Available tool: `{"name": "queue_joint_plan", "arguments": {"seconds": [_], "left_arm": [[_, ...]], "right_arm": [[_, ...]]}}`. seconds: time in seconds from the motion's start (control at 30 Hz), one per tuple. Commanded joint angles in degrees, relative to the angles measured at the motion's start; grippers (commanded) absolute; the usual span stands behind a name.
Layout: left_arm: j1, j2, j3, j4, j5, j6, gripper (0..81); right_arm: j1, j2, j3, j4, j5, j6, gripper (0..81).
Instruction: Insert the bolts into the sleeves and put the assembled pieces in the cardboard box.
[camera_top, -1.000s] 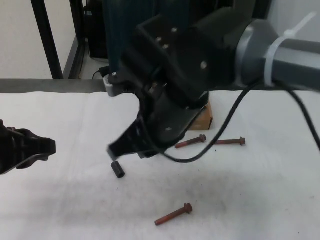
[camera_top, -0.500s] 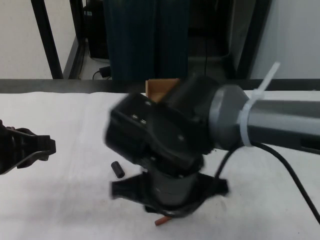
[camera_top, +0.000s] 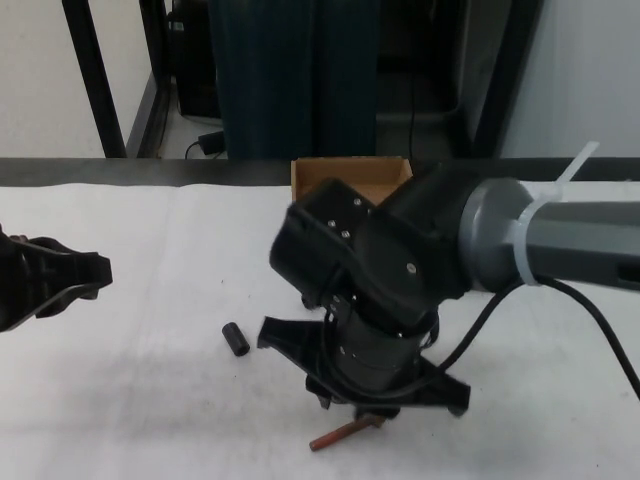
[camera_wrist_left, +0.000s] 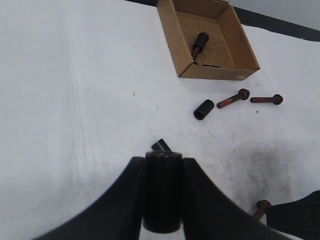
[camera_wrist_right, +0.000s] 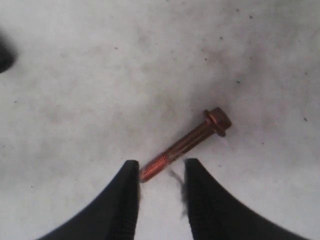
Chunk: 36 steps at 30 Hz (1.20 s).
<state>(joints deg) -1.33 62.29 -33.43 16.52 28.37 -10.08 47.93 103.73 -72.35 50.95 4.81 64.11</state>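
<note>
The left gripper (camera_wrist_left: 162, 164) at lower centre is clenched on one sleeve (camera_wrist_left: 161, 197). At upper right, the cardboard box (camera_wrist_left: 170, 37) contains one assembled piece (camera_wrist_left: 199, 44). Below it lie two loose sleeves (camera_wrist_left: 203, 109) and two bolts (camera_wrist_left: 233, 99). The right gripper (camera_wrist_right: 161, 170), fingers spread, straddles a third bolt (camera_wrist_right: 187, 142).

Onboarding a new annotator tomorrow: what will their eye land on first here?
First the right arm, looming over mid-bench, with the right gripper open and its fingers either side of the threaded end of a copper bolt. Next the left gripper, shut on a black sleeve. Then the cardboard box at the bench's far side, with one assembled piece inside.
</note>
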Motion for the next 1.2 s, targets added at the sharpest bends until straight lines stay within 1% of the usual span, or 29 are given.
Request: {"name": "queue_joint_plan", "arguments": {"seconds": [0.0,0.13,0.23,0.4,0.53,0.63,0.7,0.8,0.97,1.17], "left_arm": [[0.1,-0.7,-0.1,-1.0,0.0,-0.3,0.8],[0.1,-0.7,-0.1,-1.0,0.0,-0.3,0.8],[0.1,-0.7,-0.1,-1.0,0.0,-0.3,0.8],[0.1,-0.7,-0.1,-1.0,0.0,-0.3,0.8],[0.1,-0.7,-0.1,-1.0,0.0,-0.3,0.8],[0.1,-0.7,-0.1,-1.0,0.0,-0.3,0.8],[0.1,-0.7,-0.1,-1.0,0.0,-0.3,0.8],[0.1,-0.7,-0.1,-1.0,0.0,-0.3,0.8],[0.1,-0.7,-0.1,-1.0,0.0,-0.3,0.8],[0.1,-0.7,-0.1,-1.0,0.0,-0.3,0.8]], "right_arm": [[-0.2,-0.2,0.2,-0.2,-1.4,2.4,30.2],[-0.2,-0.2,-1.3,0.2,-1.3,2.3,30.2],[-0.2,-0.2,-3.2,2.8,-1.0,2.3,30.2],[-0.2,-0.2,-3.0,0.7,-0.8,2.5,30.2],[-0.2,-0.2,-2.8,1.5,0.2,8.6,30.2],[-0.1,-0.2,-2.8,2.9,5.1,14.4,30.2],[-0.1,-0.2,-2.8,4.7,6.1,17.8,30.2],[0.1,0.4,-2.5,6.1,5.3,21.5,30.2],[1.1,0.6,1.0,3.9,1.5,25.6,30.2],[1.4,0.6,4.4,-3.0,0.2,26.4,30.2]]}}
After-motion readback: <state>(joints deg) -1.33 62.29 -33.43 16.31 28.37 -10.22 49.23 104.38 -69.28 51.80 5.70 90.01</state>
